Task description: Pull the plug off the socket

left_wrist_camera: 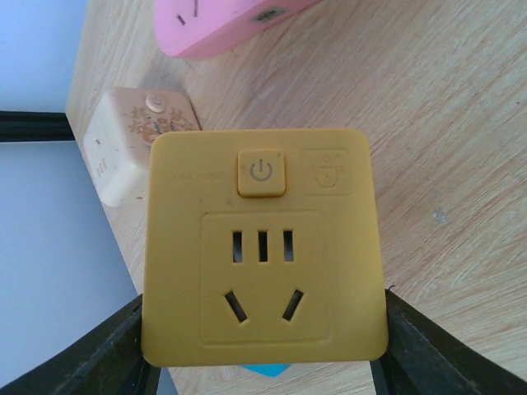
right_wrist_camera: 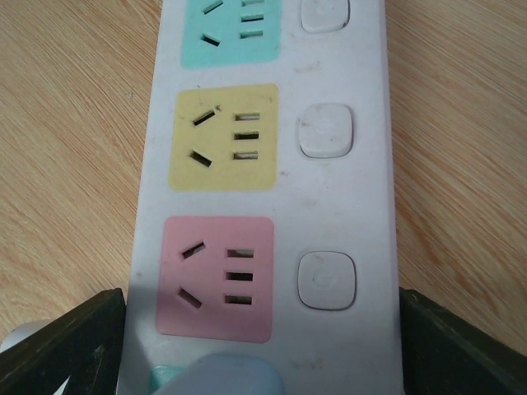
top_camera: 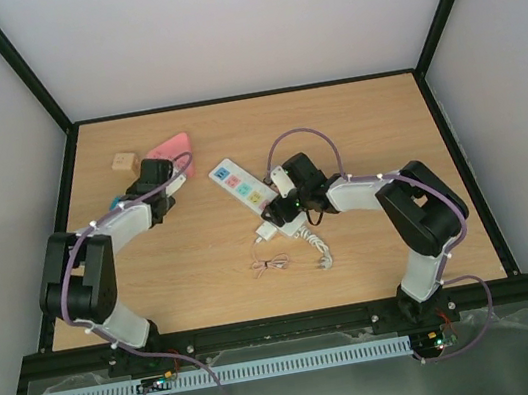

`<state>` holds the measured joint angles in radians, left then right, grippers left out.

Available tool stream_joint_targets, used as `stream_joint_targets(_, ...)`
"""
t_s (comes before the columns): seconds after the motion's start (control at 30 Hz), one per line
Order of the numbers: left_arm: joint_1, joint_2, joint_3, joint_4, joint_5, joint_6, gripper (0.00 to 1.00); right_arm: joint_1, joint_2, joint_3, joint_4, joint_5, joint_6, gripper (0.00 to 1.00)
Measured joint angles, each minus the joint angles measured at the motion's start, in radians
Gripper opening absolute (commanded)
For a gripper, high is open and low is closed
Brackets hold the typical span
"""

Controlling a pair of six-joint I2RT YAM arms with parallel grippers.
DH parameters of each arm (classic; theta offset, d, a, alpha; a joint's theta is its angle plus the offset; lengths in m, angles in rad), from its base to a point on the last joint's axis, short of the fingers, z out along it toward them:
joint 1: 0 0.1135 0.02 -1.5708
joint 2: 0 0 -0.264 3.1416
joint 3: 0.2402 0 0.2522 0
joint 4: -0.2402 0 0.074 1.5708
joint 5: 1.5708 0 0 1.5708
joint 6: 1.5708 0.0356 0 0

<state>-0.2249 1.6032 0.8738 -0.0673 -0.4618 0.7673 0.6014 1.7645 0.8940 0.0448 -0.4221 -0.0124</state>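
The socket (top_camera: pixel 242 187) is a long white power strip with coloured outlet patches; it fills the right wrist view (right_wrist_camera: pixel 346 189). The plug (top_camera: pixel 266 228), a small white adapter, sits in the strip's near end and shows at the bottom edge of the right wrist view (right_wrist_camera: pixel 218 376). Its thin pinkish-brown cable (top_camera: pixel 272 264) lies bundled on the table. My right gripper (top_camera: pixel 279 210) (right_wrist_camera: pixel 262 346) is shut across the strip's sides, just in front of the plug. My left gripper (top_camera: pixel 155 183) (left_wrist_camera: pixel 263 346) is far left, shut on a yellow socket cube (left_wrist_camera: pixel 262 247).
A pink triangular block (top_camera: pixel 170 147) (left_wrist_camera: pixel 222 20) and a beige cube (top_camera: pixel 123 162) (left_wrist_camera: pixel 132 140) lie beyond the left gripper. A blue piece (top_camera: pixel 117 200) lies beside the left arm. The strip's thick white curled cord (top_camera: pixel 318 246) lies near the right arm.
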Motion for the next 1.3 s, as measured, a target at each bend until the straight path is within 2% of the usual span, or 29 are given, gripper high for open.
stream_joint_targets(0.33, -0.038, 0.069, -0.038, 0.127, -0.076, 0.01, 0.24, 0.0, -0.003, 0.0, -0.01, -0.008, 0.002, 0.85)
stream_joint_targets(0.5, -0.056, 0.086, -0.043, 0.165, -0.102, 0.006, 0.35, 0.0, -0.01, 0.0, -0.011, -0.019, 0.003, 0.87)
stream_joint_targets(0.7, -0.077, 0.084, -0.043, 0.151, -0.104, -0.039, 0.52, -0.002, -0.026, 0.0, -0.011, -0.031, 0.006, 0.88)
stream_joint_targets(0.9, -0.095, 0.071, -0.04, 0.113, -0.094, -0.08, 0.58, -0.002, -0.032, 0.0, -0.011, -0.034, 0.01, 0.89)
stream_joint_targets(1.3, -0.114, 0.065, -0.022, 0.026, -0.05, -0.125, 0.77, -0.003, -0.078, 0.0, -0.011, -0.042, 0.013, 0.91)
